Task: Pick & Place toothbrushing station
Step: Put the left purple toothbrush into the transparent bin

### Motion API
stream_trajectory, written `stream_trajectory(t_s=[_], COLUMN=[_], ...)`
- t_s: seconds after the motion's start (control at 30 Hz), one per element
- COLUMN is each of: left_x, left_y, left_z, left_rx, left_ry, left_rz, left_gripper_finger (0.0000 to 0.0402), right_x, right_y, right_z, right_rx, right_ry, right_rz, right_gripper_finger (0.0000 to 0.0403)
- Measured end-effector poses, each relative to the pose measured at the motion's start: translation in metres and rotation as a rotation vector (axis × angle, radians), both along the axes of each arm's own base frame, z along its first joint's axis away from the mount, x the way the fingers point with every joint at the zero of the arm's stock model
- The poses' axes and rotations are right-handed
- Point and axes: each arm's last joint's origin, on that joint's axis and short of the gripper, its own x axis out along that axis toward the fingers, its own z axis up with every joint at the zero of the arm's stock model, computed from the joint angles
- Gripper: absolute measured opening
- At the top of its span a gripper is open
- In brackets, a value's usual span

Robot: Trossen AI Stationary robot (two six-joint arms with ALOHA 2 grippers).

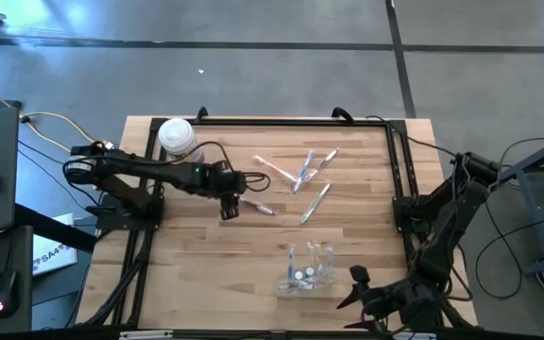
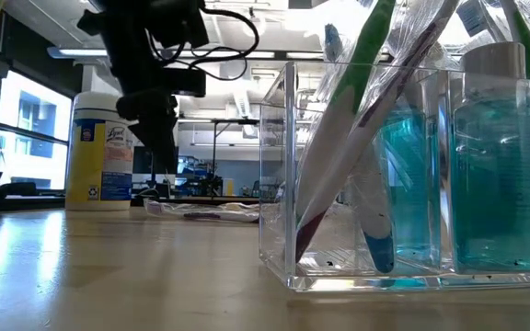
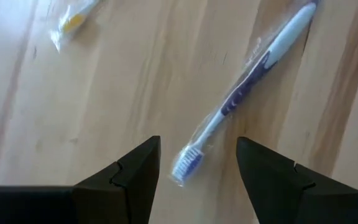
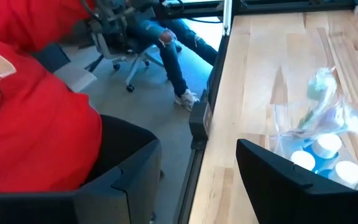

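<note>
Hovering with left gripper (image 3: 197, 171) spread over wrapped toothbrush (image 3: 241, 99) lying on table (image 1: 206, 255), judging it light, stiff, slippery in film, pinching best mid-handle.

**Workshop around the wooden table**

Grey concrete floor (image 1: 272, 57) crossed by dark seams surrounds the table. Tall windows (image 2: 12, 129) brighten one side. An office chair (image 4: 126, 53) stands near a person in red (image 4: 30, 112).
</note>
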Motion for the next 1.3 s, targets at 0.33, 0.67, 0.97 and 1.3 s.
stream_trajectory(t_s=[0.33,0.67,0.97,1.3], left_x=[0.008,0.018,0.021,0.025], left_y=[-0.002,-0.001,0.0,0.02], left_z=[-0.001,-0.03,-0.042,-0.066], left_rx=[0.035,0.05,0.081,-0.007], left_ry=[-0.012,0.11,0.168,0.242], left_rz=[-0.192,-0.227,-0.252,-0.195], left_gripper_finger=[0.0207,0.0207,0.0207,0.0206], right_x=[0.006,0.006,0.006,0.006], right_y=[0.004,0.004,0.004,0.004], right_z=[-0.011,-0.011,-0.011,-0.011], right_rx=[-0.034,-0.04,-0.061,-0.065], right_ry=[0.014,0.009,0.001,0.001], right_rz=[-0.014,-0.015,-0.003,-0.001], right_gripper_finger=[0.0203,0.0203,0.0203,0.0203])
